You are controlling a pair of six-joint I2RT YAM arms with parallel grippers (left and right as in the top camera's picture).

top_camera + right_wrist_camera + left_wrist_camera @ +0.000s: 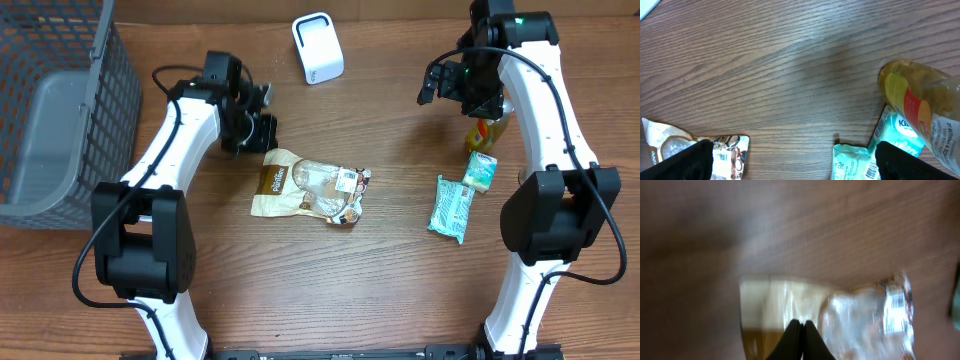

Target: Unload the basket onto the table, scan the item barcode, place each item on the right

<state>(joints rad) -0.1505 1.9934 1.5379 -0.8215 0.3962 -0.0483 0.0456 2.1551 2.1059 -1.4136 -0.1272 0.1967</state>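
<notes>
While left hand (801, 326) sits closed: one snack bag (310, 187), one scanner (318, 47).

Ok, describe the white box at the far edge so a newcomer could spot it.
On the wooden table, look to the far edge, near its middle. The white box stands alone there, beyond the snack bag. Unlike that crinkly printed bag, it is plain white with rounded corners.
</notes>
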